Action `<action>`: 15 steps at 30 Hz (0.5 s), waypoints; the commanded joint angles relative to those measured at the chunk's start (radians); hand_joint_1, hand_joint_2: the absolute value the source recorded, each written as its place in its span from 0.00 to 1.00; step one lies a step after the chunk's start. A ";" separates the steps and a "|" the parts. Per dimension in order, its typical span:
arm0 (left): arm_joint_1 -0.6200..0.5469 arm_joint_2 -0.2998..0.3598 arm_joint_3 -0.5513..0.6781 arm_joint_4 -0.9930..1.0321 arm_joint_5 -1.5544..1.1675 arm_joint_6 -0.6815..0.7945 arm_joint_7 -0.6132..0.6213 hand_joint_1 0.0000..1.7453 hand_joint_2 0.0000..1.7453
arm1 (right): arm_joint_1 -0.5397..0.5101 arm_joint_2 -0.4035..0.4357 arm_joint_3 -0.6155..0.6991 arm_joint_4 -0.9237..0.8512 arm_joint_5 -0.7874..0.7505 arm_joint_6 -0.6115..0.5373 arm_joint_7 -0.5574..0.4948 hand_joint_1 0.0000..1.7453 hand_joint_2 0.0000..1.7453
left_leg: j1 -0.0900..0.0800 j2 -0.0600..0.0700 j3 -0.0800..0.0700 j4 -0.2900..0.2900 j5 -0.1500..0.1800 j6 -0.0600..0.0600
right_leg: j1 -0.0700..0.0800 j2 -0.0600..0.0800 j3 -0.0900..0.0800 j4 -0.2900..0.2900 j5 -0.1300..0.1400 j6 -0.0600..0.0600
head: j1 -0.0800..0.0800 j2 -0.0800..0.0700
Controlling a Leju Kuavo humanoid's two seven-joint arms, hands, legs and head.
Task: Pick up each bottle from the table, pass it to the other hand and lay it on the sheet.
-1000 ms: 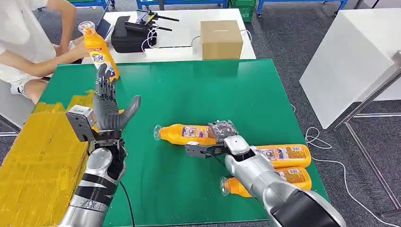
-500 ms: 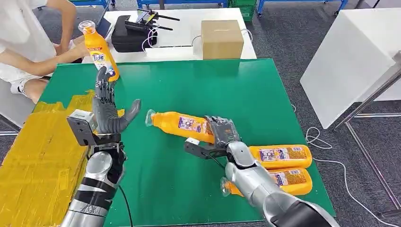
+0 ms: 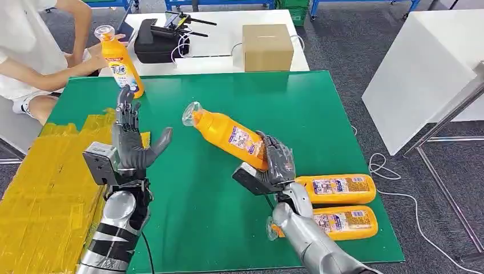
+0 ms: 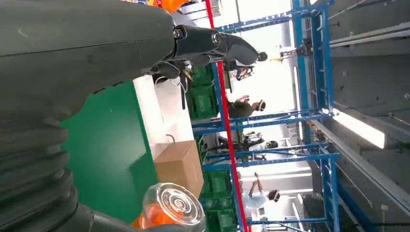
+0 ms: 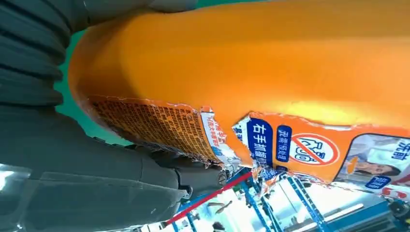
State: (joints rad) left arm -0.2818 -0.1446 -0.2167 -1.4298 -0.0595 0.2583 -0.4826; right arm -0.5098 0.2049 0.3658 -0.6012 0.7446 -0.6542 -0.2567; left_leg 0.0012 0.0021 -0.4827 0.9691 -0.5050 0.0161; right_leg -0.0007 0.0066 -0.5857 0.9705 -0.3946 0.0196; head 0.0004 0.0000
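Observation:
My right hand point(image 3: 275, 161) grips the base of an orange bottle point(image 3: 228, 132) and holds it tilted above the green table point(image 3: 240, 91), clear cap point(image 3: 190, 112) pointing up and toward my left hand. Close up, the bottle's torn label point(image 5: 270, 145) sits against my right hand point(image 5: 96, 183). My left hand point(image 3: 130, 140) is raised with fingers spread, palm facing the bottle, holding nothing. The bottle's cap point(image 4: 175, 205) appears beside my left hand point(image 4: 87, 48). Two more orange bottles point(image 3: 338, 189) point(image 3: 337, 221) lie side by side at the table's right front. The yellow sheet point(image 3: 45, 194) lies at the left.
A seated person at the far left holds an upright orange Tide bottle point(image 3: 120, 61) by the table's back left corner. Behind the green table a white table carries a cardboard box point(image 3: 267, 47) and a black case point(image 3: 155, 41). Another white table point(image 3: 422, 68) stands right.
My right hand has lifted the bottle off the table and tilted it, cap rising toward the left hand. My left hand stays raised and open, nearly unmoved.

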 commanded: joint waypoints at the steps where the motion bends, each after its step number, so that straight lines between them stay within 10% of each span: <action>1: -0.017 0.028 -0.033 0.010 0.001 0.000 0.006 0.00 1.00 | -0.019 -0.003 -0.038 -0.001 -0.005 -0.002 -0.003 1.00 1.00 | 0.001 -0.001 0.001 0.000 -0.001 -0.001 | 0.001 -0.001 0.001 -0.001 -0.001 0.000 | 0.000 0.000; 15: -0.031 0.065 -0.059 0.054 -0.077 -0.001 0.086 0.00 1.00 | 0.124 -0.025 -0.150 -0.333 -0.270 0.088 -0.113 1.00 1.00 | 0.001 -0.003 0.001 -0.001 -0.001 -0.001 | 0.001 -0.003 0.002 -0.001 -0.001 0.000 | 0.000 0.000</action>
State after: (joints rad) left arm -0.2771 -0.1305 -0.2358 -1.4370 -0.1179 0.2594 -0.4394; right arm -0.4432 0.2087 0.3029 -0.7222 0.5149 -0.5566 -0.3750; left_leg 0.0012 0.0019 -0.4835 0.9691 -0.5051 0.0162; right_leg -0.0008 0.0063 -0.5860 0.9704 -0.3947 0.0196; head 0.0004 0.0000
